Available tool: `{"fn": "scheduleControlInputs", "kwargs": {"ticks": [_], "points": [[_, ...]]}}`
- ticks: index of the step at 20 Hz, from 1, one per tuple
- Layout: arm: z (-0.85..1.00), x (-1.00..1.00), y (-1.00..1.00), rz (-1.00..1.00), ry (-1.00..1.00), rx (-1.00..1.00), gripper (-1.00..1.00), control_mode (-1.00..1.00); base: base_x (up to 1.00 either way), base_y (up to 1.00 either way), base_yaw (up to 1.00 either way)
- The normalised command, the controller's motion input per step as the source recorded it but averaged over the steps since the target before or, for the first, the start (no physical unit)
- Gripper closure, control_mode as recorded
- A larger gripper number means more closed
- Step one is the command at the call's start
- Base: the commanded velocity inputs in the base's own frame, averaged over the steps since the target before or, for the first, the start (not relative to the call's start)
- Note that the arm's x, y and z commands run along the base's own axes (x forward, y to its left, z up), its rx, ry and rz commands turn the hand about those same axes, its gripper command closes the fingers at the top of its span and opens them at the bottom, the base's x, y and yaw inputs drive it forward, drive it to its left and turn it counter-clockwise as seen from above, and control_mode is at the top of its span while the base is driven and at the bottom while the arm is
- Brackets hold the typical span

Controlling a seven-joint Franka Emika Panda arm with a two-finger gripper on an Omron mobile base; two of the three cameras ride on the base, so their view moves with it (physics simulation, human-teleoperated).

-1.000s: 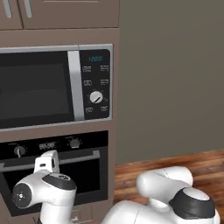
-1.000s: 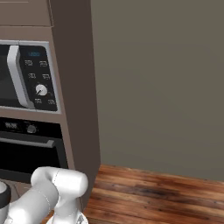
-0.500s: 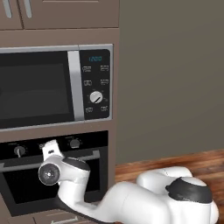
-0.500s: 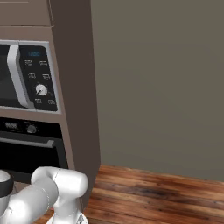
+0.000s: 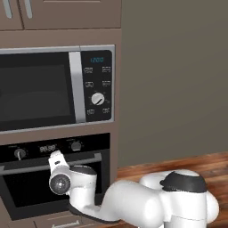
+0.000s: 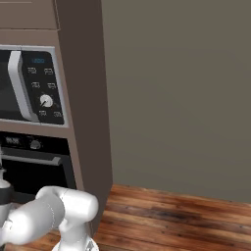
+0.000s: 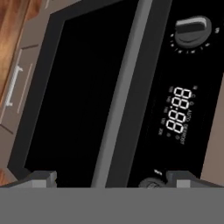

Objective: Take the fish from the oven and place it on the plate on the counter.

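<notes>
Oven [image 5: 58, 178]: built in under the microwave [image 5: 55, 87], its black door is shut.
Arm: bent low in front of the oven, the hand is rolled sideways and faces the door.
Handle [image 7: 120, 100]: silver bar, just ahead of the hand.
Gripper [image 7: 109, 179]: jaws wide apart, holds nothing, touches nothing.
</notes>
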Motion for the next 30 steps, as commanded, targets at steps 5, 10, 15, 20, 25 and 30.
{"fn": "scheduleControlInputs", "kwargs": {"ticks": [5,10,15,20,25,30], "points": [[-0.30,0.03,0.27,0.00,0.00,0.00,-1.00,-1.00,0.00,0.00,0.00],[-0.04,0.07,0.25,-0.03,0.00,0.00,-1.00,-1.00,0.00,0.00,0.00],[0.01,0.00,0.03,-0.05,-0.01,0.00,-1.00,-1.00,0.00,0.00,0.00],[0.00,0.21,-0.01,-0.04,-0.03,0.00,-1.00,-1.00,0.00,0.00,0.00],[0.00,0.16,0.00,-0.04,-0.02,0.00,-1.00,-1.00,0.00,0.00,0.00],[0.00,0.16,0.00,-0.06,-0.01,0.00,-1.00,-1.00,0.00,0.00,0.00]]}}
